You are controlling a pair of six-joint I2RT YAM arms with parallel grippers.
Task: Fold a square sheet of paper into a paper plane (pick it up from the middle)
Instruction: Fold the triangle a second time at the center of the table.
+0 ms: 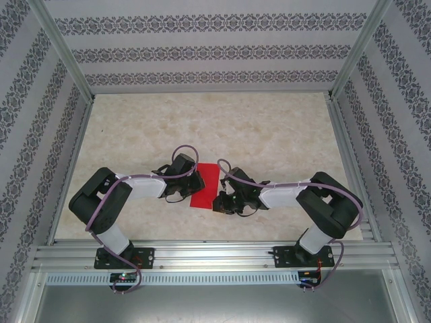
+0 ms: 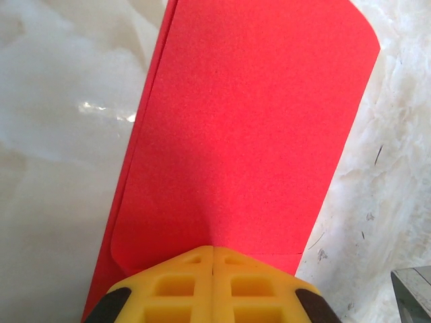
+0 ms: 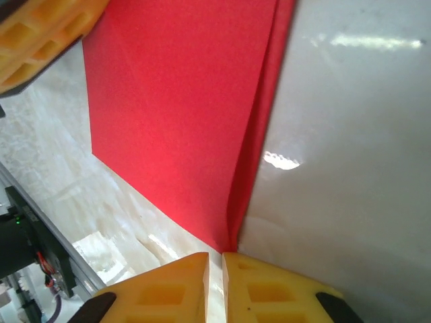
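Observation:
The red square sheet of paper [image 1: 206, 186] lies folded double on the marble table, a long rectangle and not a dart shape. My left gripper [image 1: 198, 180] meets it from the left. In the left wrist view its jaws [image 2: 213, 247] are pressed together on the near edge of the sheet [image 2: 242, 134], which puckers slightly into the tips. My right gripper [image 1: 221, 201] is at the sheet's near right corner. In the right wrist view its fingertips [image 3: 215, 256] stand a narrow slit apart, with the paper's corner [image 3: 231, 243] just at the tips and its two layers [image 3: 175, 114] gaping a little.
Patterned walls and aluminium rails [image 1: 215, 256] enclose the table [image 1: 269, 128]. Open marble surface stretches behind the paper. The left gripper's yellow finger [image 3: 40, 37] shows at the top left of the right wrist view, close to the sheet.

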